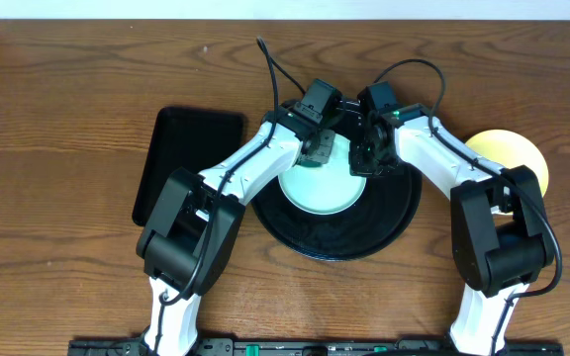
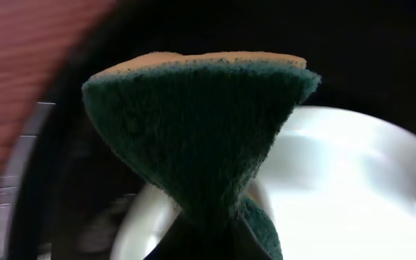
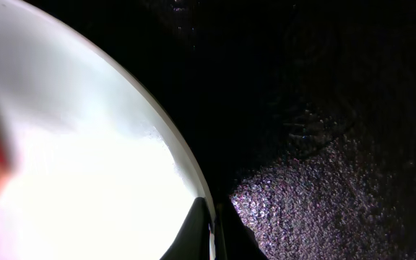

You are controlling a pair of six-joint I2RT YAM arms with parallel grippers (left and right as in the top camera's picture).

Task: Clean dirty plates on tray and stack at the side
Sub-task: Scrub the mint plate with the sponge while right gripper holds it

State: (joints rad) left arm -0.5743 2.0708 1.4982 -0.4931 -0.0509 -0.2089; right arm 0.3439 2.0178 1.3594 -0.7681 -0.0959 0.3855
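The left arm (image 1: 250,168) and right arm (image 1: 431,148) have white shells and bulky black joints — thin black cables (image 1: 416,65) loop off the black wrists.

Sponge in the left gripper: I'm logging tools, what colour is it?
The sponge is dark green with a thin yellow-orange backing; left wrist view shows it best.

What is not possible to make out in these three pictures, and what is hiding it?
Smudges on the mint plate: overhead, the left arm and right arm cover its far edge; wrist views, glare and blur.
Fingers of the left gripper: left wrist view, hidden behind the sponge.
Yellow plate, single or stacked: overhead, right arm covers its near part.
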